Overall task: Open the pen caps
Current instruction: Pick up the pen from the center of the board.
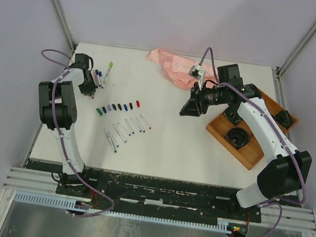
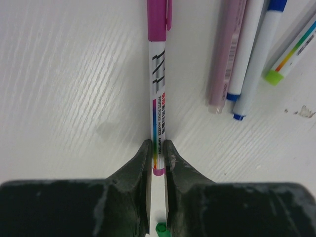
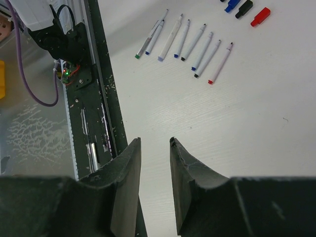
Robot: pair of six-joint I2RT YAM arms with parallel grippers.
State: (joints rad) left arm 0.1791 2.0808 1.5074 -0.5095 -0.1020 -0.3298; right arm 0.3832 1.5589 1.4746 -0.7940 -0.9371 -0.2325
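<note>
Jaws of L gripper (image 2: 157, 146) pinch pen barrel (image 2: 158, 111), magenta cap (image 2: 159, 19) at far end; R gripper (image 3: 154, 143) apart.

Matt white desk (image 2: 64, 74), finely grained like painted wood. Glossy smooth plastic on the centre pen (image 2: 158, 113). Matt black, scuffed surface on the left pincer (image 2: 158, 146). Bare brown wood on the tray (image 1: 220, 126) at right; crinkled pink sheet (image 1: 168, 67) above it.

The left arm folds back at the elbow with its wrist tipped down, and the left gripper (image 2: 157, 157) pinches a pen (image 2: 159, 103) between narrow jaws. The right arm stretches forward and inward, raised, and the right gripper (image 3: 155, 145) hangs with its jaws parted.
</note>
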